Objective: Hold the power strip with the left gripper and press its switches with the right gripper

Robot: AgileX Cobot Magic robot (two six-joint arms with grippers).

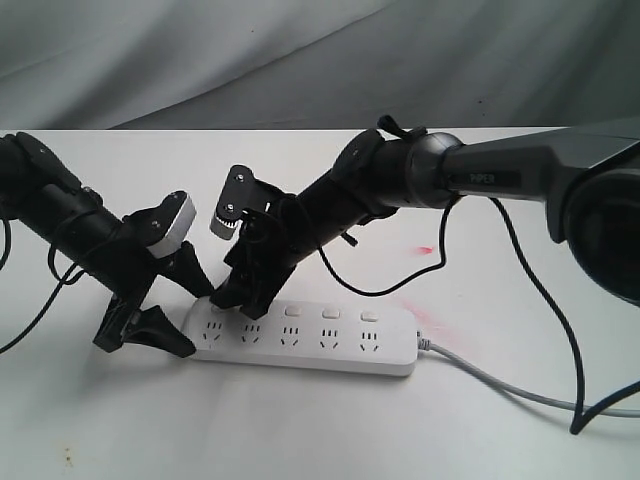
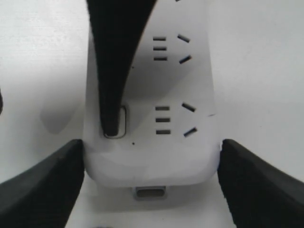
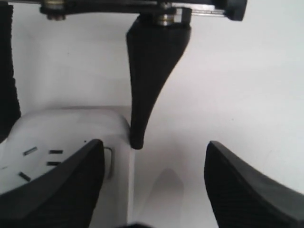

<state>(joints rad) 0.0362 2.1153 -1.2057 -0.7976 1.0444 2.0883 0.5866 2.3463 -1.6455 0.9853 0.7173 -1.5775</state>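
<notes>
Left gripper (image 2: 152,142) is clamped across the strip's (image 1: 330,345) free end, fingers touching both sides. Right gripper (image 3: 154,143) is spread wide, one fingertip (image 2: 111,116) down on the end switch (image 2: 123,127). The strip lies flat on the table (image 1: 300,430), with its cord (image 1: 500,385) leaving the far end.

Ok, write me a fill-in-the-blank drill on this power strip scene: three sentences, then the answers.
1. The power strip shows ___ sockets in a row.
2. The left gripper has its jaws astride the strip's end opposite the ___.
3. The right gripper, jaws apart, sets one finger tip on the ___ switch counted from the held end.

Missing words: five; cord; first.
</notes>
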